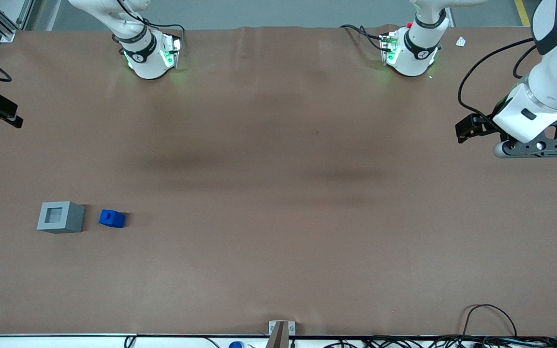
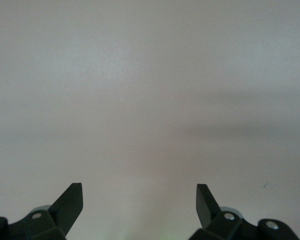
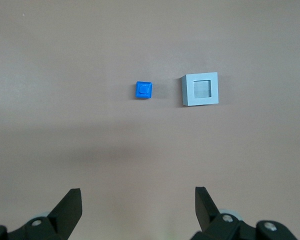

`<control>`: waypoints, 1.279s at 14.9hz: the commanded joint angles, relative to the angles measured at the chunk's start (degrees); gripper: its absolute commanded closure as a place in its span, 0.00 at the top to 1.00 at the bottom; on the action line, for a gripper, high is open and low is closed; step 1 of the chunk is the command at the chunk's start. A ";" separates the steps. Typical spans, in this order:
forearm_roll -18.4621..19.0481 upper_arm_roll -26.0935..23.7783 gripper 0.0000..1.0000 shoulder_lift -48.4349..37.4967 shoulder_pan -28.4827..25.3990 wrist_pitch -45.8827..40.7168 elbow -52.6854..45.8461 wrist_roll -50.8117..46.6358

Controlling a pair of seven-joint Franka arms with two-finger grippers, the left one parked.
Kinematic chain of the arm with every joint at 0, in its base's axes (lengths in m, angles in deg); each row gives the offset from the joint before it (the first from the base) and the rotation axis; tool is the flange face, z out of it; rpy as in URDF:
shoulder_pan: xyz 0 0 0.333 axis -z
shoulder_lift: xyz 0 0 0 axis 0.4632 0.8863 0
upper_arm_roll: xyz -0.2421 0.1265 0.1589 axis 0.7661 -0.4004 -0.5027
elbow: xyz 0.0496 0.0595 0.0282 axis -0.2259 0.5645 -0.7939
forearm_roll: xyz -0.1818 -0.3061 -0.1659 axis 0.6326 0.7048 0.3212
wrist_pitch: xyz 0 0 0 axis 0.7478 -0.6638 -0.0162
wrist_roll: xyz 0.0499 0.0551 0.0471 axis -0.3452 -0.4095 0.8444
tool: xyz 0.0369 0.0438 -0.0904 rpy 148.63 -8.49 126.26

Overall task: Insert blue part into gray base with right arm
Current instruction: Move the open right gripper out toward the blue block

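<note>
The gray base [image 1: 61,217] [image 3: 200,89], a light gray cube with a square recess in its top, stands on the brown table toward the working arm's end. The small blue part [image 1: 111,218] [image 3: 144,90] lies on the table just beside it, a short gap apart, stub facing up. My right gripper [image 1: 17,116] [image 3: 138,192] hangs at the table's edge, farther from the front camera than both parts and well above them. Its fingers [image 3: 70,207] are spread wide, open with nothing between them.
Two arm bases [image 1: 148,55] [image 1: 411,53] stand along the table edge farthest from the front camera. A metal bracket [image 1: 281,332] and loose cables [image 1: 489,321] sit at the nearest edge. A white scrap [image 1: 461,41] lies near one corner.
</note>
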 commanded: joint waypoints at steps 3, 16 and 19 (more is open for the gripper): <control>-0.66 0.09 1.00 0.58 -0.24 -0.82 -1.24 -0.34; -0.66 0.17 1.00 3.31 -0.51 12.08 11.40 -0.34; -0.66 0.09 1.00 4.36 -0.50 16.49 15.81 -0.61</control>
